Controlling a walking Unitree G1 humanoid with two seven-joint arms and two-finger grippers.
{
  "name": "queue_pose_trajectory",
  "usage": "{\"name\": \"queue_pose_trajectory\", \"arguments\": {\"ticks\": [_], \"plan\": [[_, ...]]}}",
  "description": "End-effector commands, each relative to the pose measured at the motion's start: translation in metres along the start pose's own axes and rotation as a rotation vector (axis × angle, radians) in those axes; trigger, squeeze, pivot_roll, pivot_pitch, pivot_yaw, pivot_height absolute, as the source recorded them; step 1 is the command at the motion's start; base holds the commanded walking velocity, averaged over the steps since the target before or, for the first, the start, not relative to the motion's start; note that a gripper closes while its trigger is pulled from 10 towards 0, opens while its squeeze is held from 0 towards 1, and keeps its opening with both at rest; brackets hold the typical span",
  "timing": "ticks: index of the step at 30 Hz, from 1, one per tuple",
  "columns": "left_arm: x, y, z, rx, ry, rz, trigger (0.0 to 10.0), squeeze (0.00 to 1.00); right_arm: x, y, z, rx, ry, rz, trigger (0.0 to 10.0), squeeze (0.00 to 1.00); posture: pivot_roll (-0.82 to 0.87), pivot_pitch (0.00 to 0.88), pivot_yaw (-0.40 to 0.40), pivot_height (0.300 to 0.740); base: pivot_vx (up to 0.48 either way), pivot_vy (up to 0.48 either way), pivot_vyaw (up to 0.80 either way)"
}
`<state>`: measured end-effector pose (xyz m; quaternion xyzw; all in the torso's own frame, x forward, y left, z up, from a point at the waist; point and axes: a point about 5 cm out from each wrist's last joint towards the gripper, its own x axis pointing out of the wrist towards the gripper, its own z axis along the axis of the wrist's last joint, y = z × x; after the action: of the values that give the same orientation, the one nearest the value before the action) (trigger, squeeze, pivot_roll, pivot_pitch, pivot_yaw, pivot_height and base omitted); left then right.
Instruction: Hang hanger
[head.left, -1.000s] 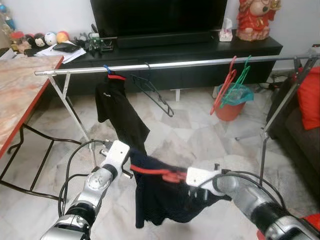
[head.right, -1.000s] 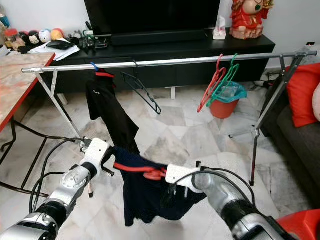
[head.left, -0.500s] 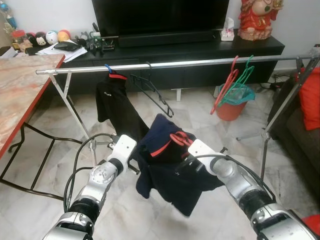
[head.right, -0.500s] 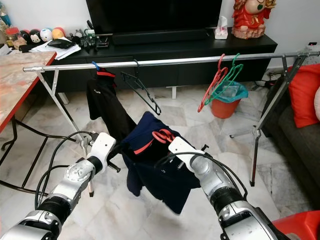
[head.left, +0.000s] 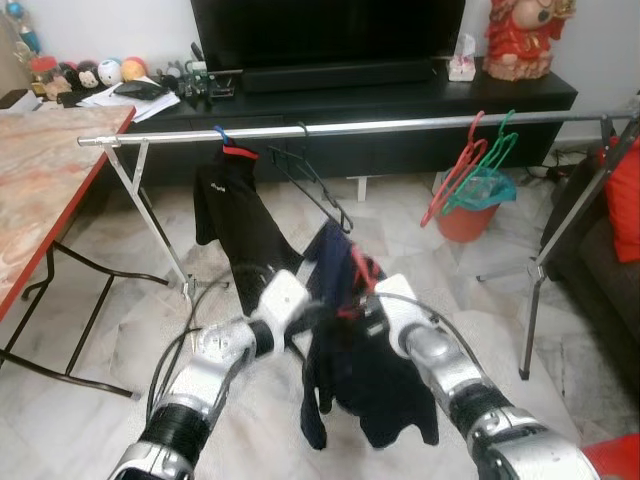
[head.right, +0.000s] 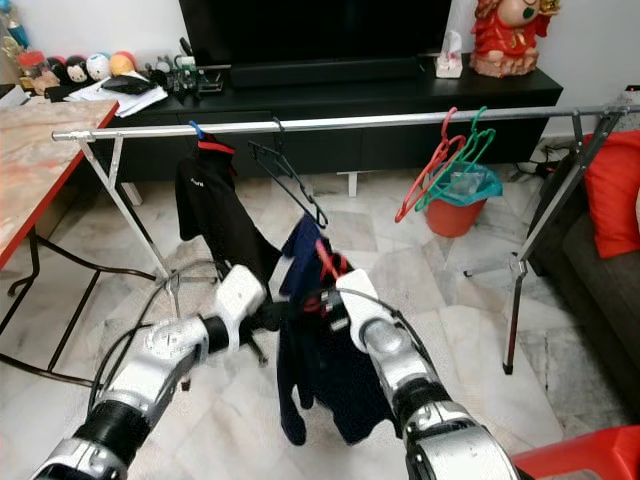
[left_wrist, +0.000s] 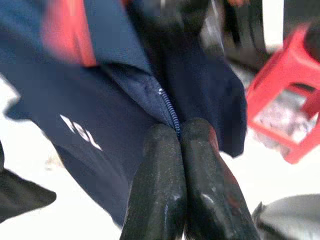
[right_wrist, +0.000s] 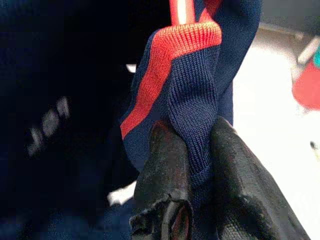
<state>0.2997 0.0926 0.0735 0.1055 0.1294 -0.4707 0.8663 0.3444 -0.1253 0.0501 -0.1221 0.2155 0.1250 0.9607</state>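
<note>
In the left eye view, a dark navy zip jacket with red collar trim (head.left: 365, 375) hung on a red plastic hanger (head.left: 360, 272), in the air before the long silver metal rail (head.left: 400, 126) and below it. The left pincer (head.left: 312, 318) and the right pincer (head.left: 352, 312) met at its collar. A black shirt (head.left: 235, 215), an empty black wire hanger (head.left: 315, 185), and red and green empty hangers (head.left: 470, 165) hung on the rail.

In the left wrist view, the left pincer (left_wrist: 179, 137) was pressed together on the jacket's edge by the zip (left_wrist: 168, 111). White letters on the cloth were too blurred to read.

In the right wrist view, the right pincer (right_wrist: 196, 145) was pinching the ribbed navy and red collar (right_wrist: 187, 65). Pale writing at the side was unreadable.
</note>
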Motion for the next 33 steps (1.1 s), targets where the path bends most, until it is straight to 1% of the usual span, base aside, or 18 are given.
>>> {"name": "queue_pose_trajectory", "arguments": {"ticks": [1,2,4,5,7,11,13,14,15,16,20,23,25,27,29,31,32,33], "plan": [[-0.005,0.001,-0.008,0.001,0.059,0.010,3.2,0.00,0.002,-0.008,0.029,0.036,-0.130,-0.034,10.0,0.00,0.00,0.000,0.043,0.740,0.000,0.000,0.00],[-0.007,0.005,-0.011,0.001,0.073,0.046,10.0,0.00,0.002,-0.009,0.032,0.037,-0.147,-0.028,10.0,0.00,-0.01,0.000,0.041,0.740,0.000,0.000,0.00],[-0.012,0.011,-0.016,-0.004,0.098,0.105,10.0,0.00,0.002,-0.011,0.036,0.025,-0.160,-0.022,10.0,0.00,0.00,0.000,0.037,0.740,0.000,0.000,0.00],[-0.012,0.011,-0.016,-0.004,0.098,0.105,10.0,0.00,0.002,-0.011,0.036,0.025,-0.160,-0.022,10.0,0.00,0.00,0.000,0.037,0.740,0.000,0.000,0.00],[-0.021,0.018,-0.026,0.005,0.164,0.178,10.0,0.00,0.002,-0.011,0.040,0.047,-0.196,0.011,10.0,0.00,0.00,0.000,0.034,0.740,0.000,0.000,0.00],[-0.023,0.018,-0.035,0.006,0.202,0.210,10.0,0.00,0.001,-0.013,0.038,0.042,-0.196,0.003,10.0,0.00,0.00,0.000,0.032,0.740,0.000,0.000,0.00],[-0.023,0.016,-0.036,-0.026,0.189,0.199,10.0,0.00,0.001,-0.013,0.034,0.028,-0.189,0.006,10.0,0.00,0.00,0.000,0.032,0.740,0.000,0.000,0.00],[-0.023,0.016,-0.036,-0.027,0.188,0.201,10.0,0.88,0.000,-0.013,0.033,0.036,-0.188,0.011,10.0,0.00,-0.01,0.000,0.031,0.740,0.000,0.000,0.00],[-0.023,0.016,-0.036,-0.027,0.188,0.201,10.0,0.88,0.000,-0.013,0.033,0.036,-0.188,0.011,10.0,0.00,-0.01,0.000,0.031,0.740,0.000,0.000,0.00],[-0.023,0.014,-0.035,-0.030,0.180,0.191,10.0,1.00,0.000,-0.013,0.032,0.040,-0.186,0.019,10.0,0.00,-0.01,0.000,0.031,0.740,0.000,0.000,0.00],[-0.021,0.011,-0.034,-0.024,0.171,0.174,10.0,1.00,0.000,-0.014,0.030,0.033,-0.185,0.022,10.0,0.00,-0.01,0.000,0.029,0.740,0.000,0.000,0.00],[-0.021,0.009,-0.026,-0.030,0.130,0.130,10.0,1.00,-0.001,-0.021,0.029,0.030,-0.176,-0.013,10.0,0.00,-0.01,0.000,0.032,0.740,0.000,0.000,0.00],[-0.023,0.011,-0.026,-0.007,0.137,0.138,10.0,1.00,-0.001,-0.019,0.033,0.020,-0.195,0.015,10.0,0.00,-0.01,0.000,0.035,0.740,0.000,0.000,0.00],[-0.026,0.017,-0.026,0.017,0.147,0.176,10.0,1.00,-0.001,-0.017,0.035,-0.014,-0.212,0.054,10.0,0.00,-0.01,0.000,0.035,0.740,0.000,0.000,0.00],[-0.029,0.026,-0.022,0.027,0.124,0.250,10.0,1.00,-0.003,-0.016,0.037,-0.066,-0.224,0.115,10.0,0.00,-0.01,0.000,0.035,0.740,0.000,0.000,0.00],[-0.035,0.039,-0.014,0.041,0.061,0.356,10.0,1.00,-0.006,-0.012,0.034,-0.140,-0.218,0.235,10.0,0.00,-0.01,0.000,0.034,0.740,0.000,0.000,0.00],[-0.040,0.046,-0.007,0.027,0.010,0.403,10.0,1.00,-0.009,-0.013,0.027,-0.187,-0.201,0.311,10.0,0.00,-0.02,0.000,0.031,0.740,0.000,0.000,0.00],[-0.041,0.047,-0.006,0.022,0.000,0.406,10.0,1.00,-0.010,-0.014,0.025,-0.192,-0.194,0.324,10.0,0.00,-0.02,0.000,0.031,0.740,0.000,0.000,0.00]]}}
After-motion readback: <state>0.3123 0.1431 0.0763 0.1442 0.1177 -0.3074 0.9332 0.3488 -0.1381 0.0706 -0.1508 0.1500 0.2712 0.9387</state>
